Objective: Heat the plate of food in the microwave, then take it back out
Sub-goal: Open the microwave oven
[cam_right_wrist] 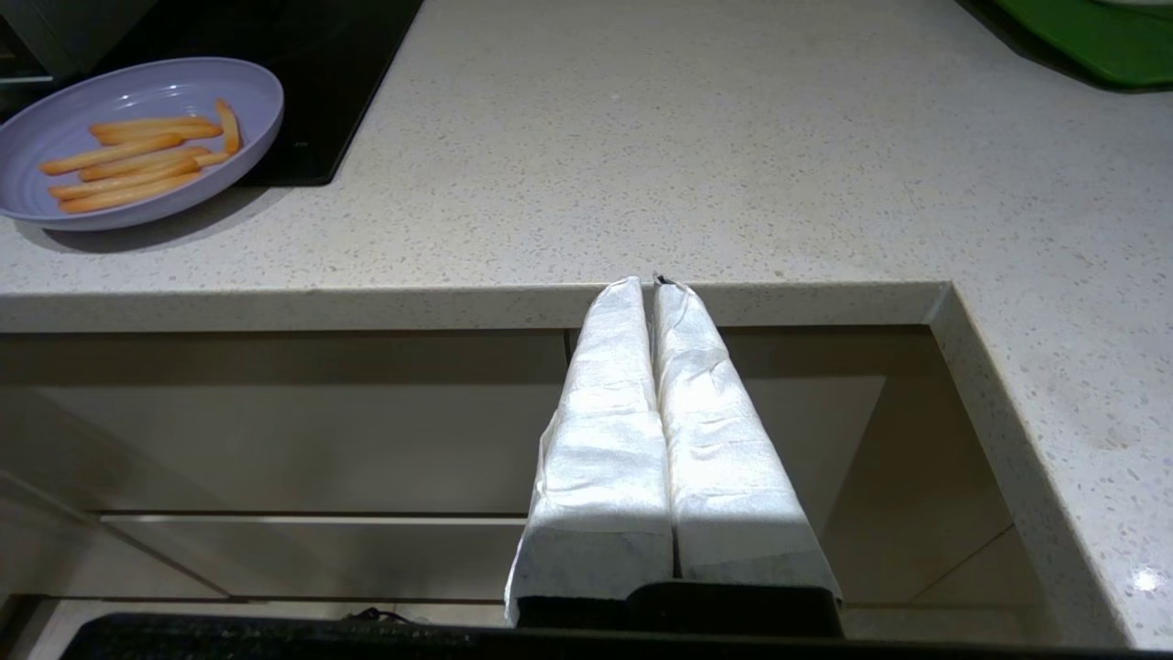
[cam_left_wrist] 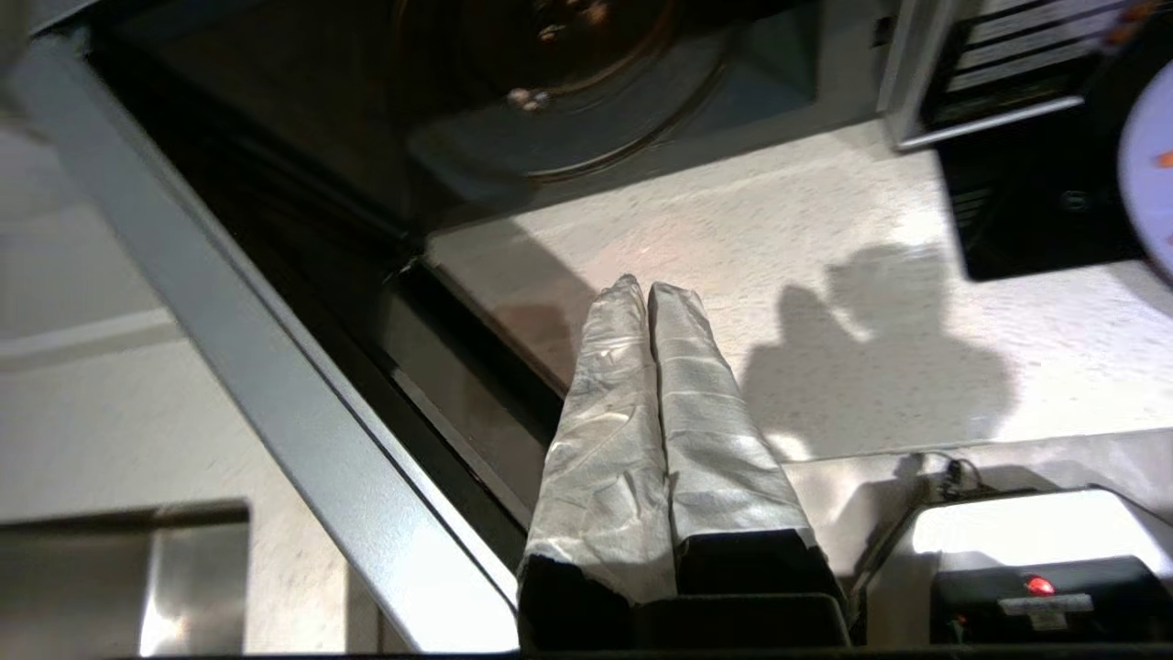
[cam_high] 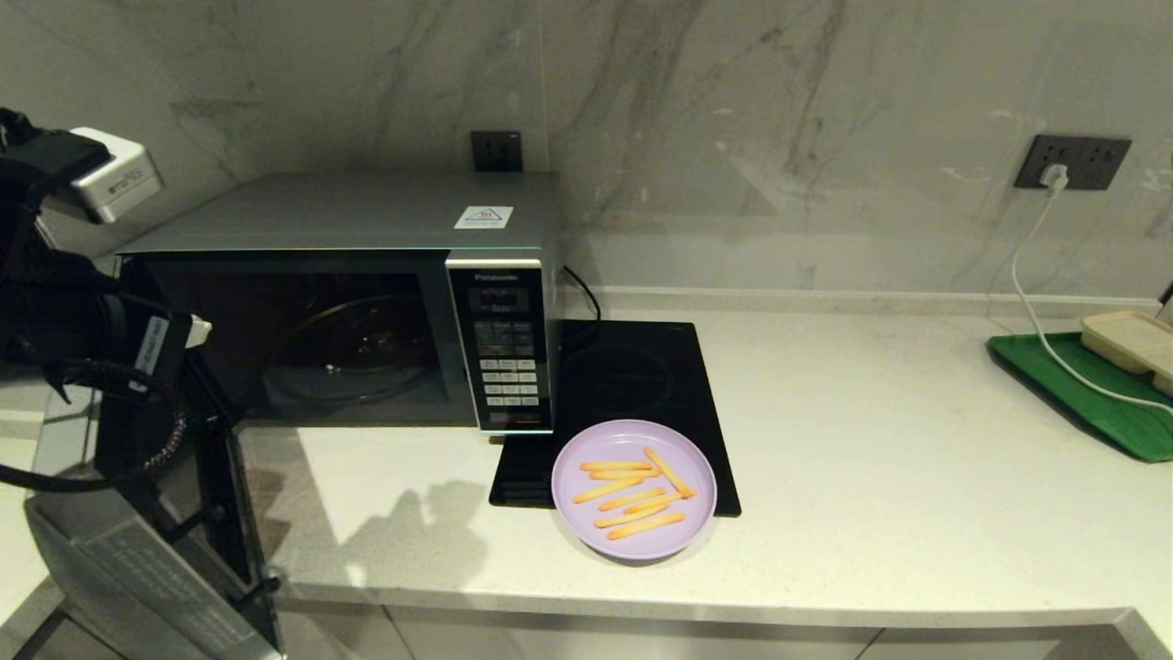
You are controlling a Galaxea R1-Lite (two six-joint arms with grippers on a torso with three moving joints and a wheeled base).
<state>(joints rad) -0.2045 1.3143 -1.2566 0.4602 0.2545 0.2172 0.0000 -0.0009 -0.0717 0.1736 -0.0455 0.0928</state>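
Clearly a light thing to carry: plate (cam_high: 633, 489), shallow, lilac plastic, stiff, with thin fries (cam_high: 632, 493) loose on it and free to slide at any tilt. Best taken, probably, at the raised rim on the near side, level all the way; smooth plastic, so likely slippery between wrapped fingers. Sits at the counter's front, partly on the hob (cam_high: 641, 403), partly on the counter (cam_high: 871, 477), just right of the microwave (cam_high: 339, 302).

Microwave door (cam_high: 174, 513) swung wide toward the left, cavity exposed, glass turntable (cam_high: 353, 346) visible inside and bare. Plate not yet inside.

Left gripper (cam_left_wrist: 647, 291) beside the door's inner face, over the counter in front of the cavity, fingers pressed together, holding nothing. Right gripper (cam_right_wrist: 652, 286) low, in front of the counter edge, well apart from the plate, fingers also together, empty.

Counter pale speckled stone, flat, hard, a little glossy. Marble-look wall behind, two dark sockets, white cable (cam_high: 1035, 302) down to a green tray (cam_high: 1081, 394) at far right, with a beige tray (cam_high: 1132, 344) on it.
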